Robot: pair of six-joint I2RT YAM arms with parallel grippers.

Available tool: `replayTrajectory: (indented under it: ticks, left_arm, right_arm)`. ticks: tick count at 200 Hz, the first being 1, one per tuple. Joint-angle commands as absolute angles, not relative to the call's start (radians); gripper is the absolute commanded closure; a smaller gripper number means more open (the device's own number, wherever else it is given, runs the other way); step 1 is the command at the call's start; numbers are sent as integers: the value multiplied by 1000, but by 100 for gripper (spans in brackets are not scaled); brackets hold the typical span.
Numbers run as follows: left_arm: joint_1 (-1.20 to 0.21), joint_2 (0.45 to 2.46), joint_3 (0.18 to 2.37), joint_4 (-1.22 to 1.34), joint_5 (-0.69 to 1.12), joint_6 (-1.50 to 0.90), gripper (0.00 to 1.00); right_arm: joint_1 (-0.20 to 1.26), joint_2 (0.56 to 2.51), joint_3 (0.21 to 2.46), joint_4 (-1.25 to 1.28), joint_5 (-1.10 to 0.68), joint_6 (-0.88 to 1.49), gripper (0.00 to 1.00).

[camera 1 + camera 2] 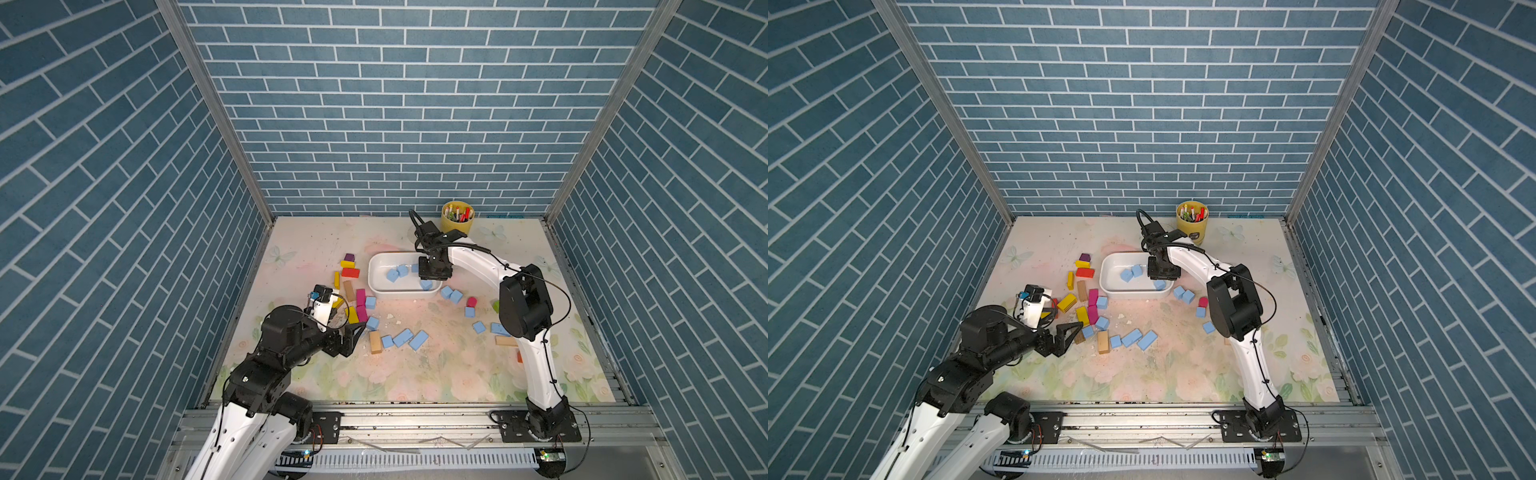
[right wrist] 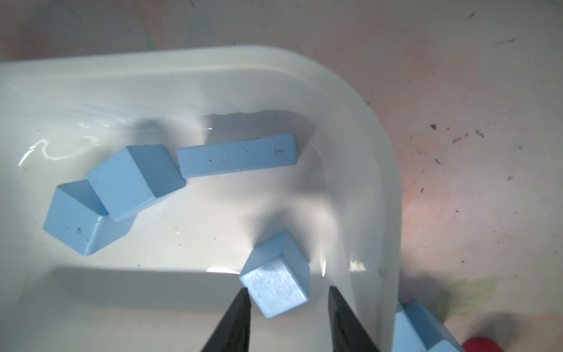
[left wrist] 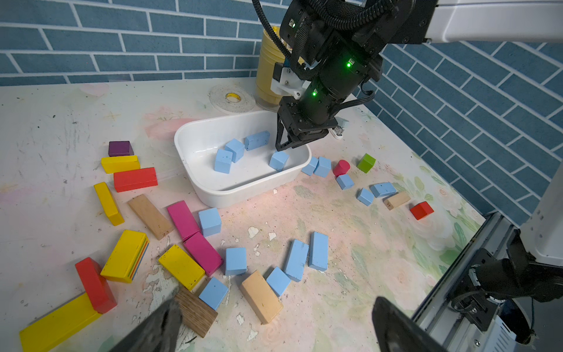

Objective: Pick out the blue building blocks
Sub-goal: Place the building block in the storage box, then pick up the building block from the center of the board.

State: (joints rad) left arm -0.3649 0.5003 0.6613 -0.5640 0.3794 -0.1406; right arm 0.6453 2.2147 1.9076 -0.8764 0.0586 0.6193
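While the right fingers [image 2: 237, 320] are held over the tray [image 3: 243, 195], a small gap is shown between them and nothing is gripped. A blue cube [image 2: 275, 280] is seen just below their tips, tilted on the tray floor near the corner closest to the right arm; whether one tip grazes it cannot be told. Three more blue blocks [image 3: 234, 149] are contained in the tray: two cubes leaned against each other and a brick [image 3: 257, 140] laid just to the right of them.

The left fingers [image 3: 158, 323] are spread wide apart and are empty. They are held well above the near left part of the desk [image 1: 415, 374], with a dark wooden block [image 3: 195, 311] just ahead of one tip.

Other blue blocks are scattered over the desk. A pair [image 3: 317, 166] is set touching, just outside the tray's right end, with a red cylinder [image 3: 341, 167] just beside it and a green cube [image 3: 366, 162] past that. Three more are found further right, near a tan block [image 3: 397, 199]. One cube is placed against a magenta block [image 3: 182, 219] in front of the tray, and five others are grouped nearer the robot around a pale wooden block [image 3: 262, 297]. Yellow blocks [image 3: 120, 164], a red block [image 3: 135, 179] and a purple block [image 3: 121, 148] are laid left of the tray. A yellow cup [image 1: 458, 218] of pens is stood at the back.
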Motion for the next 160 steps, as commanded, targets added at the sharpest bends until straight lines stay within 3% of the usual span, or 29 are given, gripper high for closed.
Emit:
replayTrajectory:
  ticks: [1, 49, 160]
  left_arm:
    - [-362, 503, 656, -571, 379, -130, 1]
    - [-361, 503, 656, -571, 379, -129, 1]
    - [-362, 511, 656, -573, 374, -130, 1]
  right_arm:
    - [648, 2222, 1940, -922, 63, 617, 54]
    - [652, 2113, 1900, -897, 36, 614, 47]
    - [655, 1749, 1568, -838, 83, 574, 25]
